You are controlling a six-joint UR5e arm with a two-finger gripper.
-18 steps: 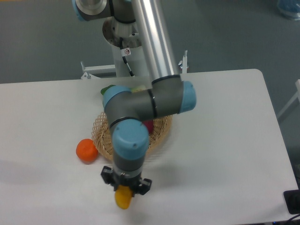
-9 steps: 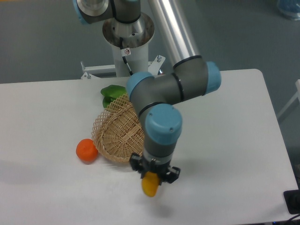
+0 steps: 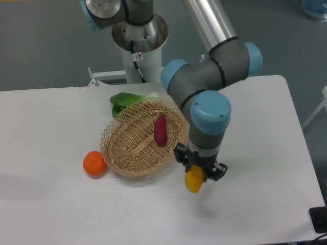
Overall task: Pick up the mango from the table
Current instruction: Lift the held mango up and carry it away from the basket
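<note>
Camera view from above and in front showed the arm (image 3: 214,76) reaching down from its base at the far edge of the table (image 3: 265,153), its silver upper link slanting toward the right, then bending at a grey elbow with blue caps and dropping through a blue-capped wrist that pointed nearly straight down. The gripper (image 3: 197,176) hung below that wrist, right of the tabletop's middle and toward the near edge, and its black fingers were closed on the mango (image 3: 194,180), which stuck out beneath them, yellow with an orange tinge on one side. The mango appeared lifted off the white surface, with a faint shadow lying on the tabletop below and to its right. Just to the left of the gripper sat a wicker basket (image 3: 130,148), tilted, its right rim close to the wrist; whether they touched could not be told. A purple sweet potato (image 3: 160,130) lay inside the basket near its right side. A round orange (image 3: 94,164) rested on the tabletop against the basket's left rim, and a green leafy vegetable (image 3: 125,101) lay behind the basket toward the far edge. Bare white tabletop stretched from the gripper out to the right edge and the rounded far right corner, and along the near edge below it as well.
</note>
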